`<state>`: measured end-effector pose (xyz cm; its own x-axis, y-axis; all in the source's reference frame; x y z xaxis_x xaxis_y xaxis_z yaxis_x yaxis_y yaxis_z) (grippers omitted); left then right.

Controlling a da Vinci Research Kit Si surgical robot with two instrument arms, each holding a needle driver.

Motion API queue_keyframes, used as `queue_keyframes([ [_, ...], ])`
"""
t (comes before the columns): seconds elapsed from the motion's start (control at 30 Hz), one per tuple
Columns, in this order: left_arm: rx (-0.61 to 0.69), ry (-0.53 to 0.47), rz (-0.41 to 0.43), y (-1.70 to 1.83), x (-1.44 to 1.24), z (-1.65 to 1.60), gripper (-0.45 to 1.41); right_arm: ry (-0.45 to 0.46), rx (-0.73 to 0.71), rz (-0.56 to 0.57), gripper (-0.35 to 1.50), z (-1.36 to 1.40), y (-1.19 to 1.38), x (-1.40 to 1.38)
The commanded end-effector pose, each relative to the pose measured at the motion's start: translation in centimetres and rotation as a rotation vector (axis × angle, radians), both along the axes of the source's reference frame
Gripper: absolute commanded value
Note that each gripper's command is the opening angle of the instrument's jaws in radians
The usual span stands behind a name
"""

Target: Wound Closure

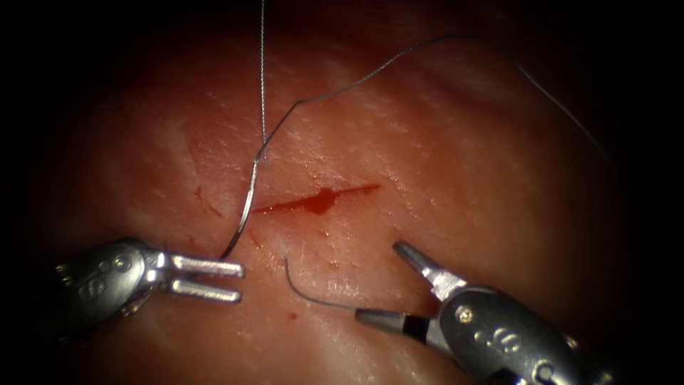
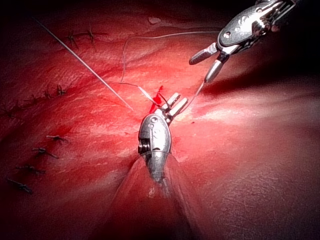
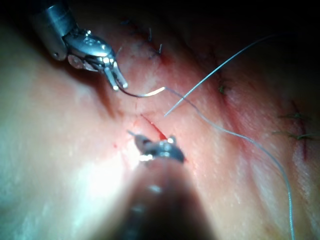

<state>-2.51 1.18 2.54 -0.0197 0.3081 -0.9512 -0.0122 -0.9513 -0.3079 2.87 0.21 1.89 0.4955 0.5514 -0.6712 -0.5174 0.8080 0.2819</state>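
The left pincer [image 1: 241, 282] is spread, its two straight jaws parallel with a clear gap between them, and it pinches nothing. The curved needle [image 1: 246, 203] rises from just above this pincer's upper jaw and arcs away from it over the tissue [image 1: 442, 178]. Its near end lies close against that jaw. Whether that end touches the jaw or enters the tissue cannot be told. In the right wrist view the same needle [image 3: 145, 94] curves out from beside the left pincer's [image 3: 119, 82] jaw tips.

The thread [image 1: 370, 71] leaves the needle's far end and runs in a long loop across the tissue, beyond the right pincer. A second straight strand of thread [image 1: 263, 85] comes down past the needle's far end, apart from it.

The right pincer [image 1: 379, 281] is spread wide, one jaw pointing toward the cut [image 1: 320, 201] and the other toward the left pincer. It grips nothing. A short dark cut end of thread [image 1: 313, 298] curls on the tissue between the two pincers, and its end reaches the tip of the right pincer's lower jaw.

The cut lies beyond both pincers, with red fluid [image 1: 322, 199] pooled along it. The needle stands just left of the cut's left end.

In the left wrist view, older stitches [image 2: 47, 94] sit on the tissue well apart from the left pincer [image 2: 176, 104].
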Motion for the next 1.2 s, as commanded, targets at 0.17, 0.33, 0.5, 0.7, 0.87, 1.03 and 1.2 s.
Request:
queue_keyframes([
  [0.17,0.0,-0.002,0.0,0.01,-0.06,0.07,-0.45,-0.026,0.005,-0.05,1.46,0.16,0.11,0.41],
  [0.33,0.0,-0.001,0.0,0.01,-0.06,0.07,-0.45,-0.066,0.012,-0.105,1.43,0.36,0.06,0.5],
  [0.5,0.0,-0.002,0.0,0.01,-0.05,0.06,-0.45,-0.136,0.062,-0.158,1.4,0.66,-0.1,0.53],
  [0.7,0.0,-0.002,0.0,0.01,-0.06,0.07,-0.45,-0.184,0.09,-0.191,1.3,0.88,-0.25,0.61],
  [0.87,0.0,-0.002,0.001,0.01,-0.05,0.07,-0.45,-0.211,0.11,-0.21,1.28,0.93,-0.36,0.71],
  [1.03,-0.001,-0.001,0.0,0.0,-0.06,0.07,-0.45,-0.237,0.138,-0.224,1.21,0.97,-0.41,0.83],
  [1.2,-0.001,-0.002,0.001,0.0,-0.05,0.07,-0.45,-0.248,0.177,-0.233,0.86,1.03,-0.47,0.82],
])
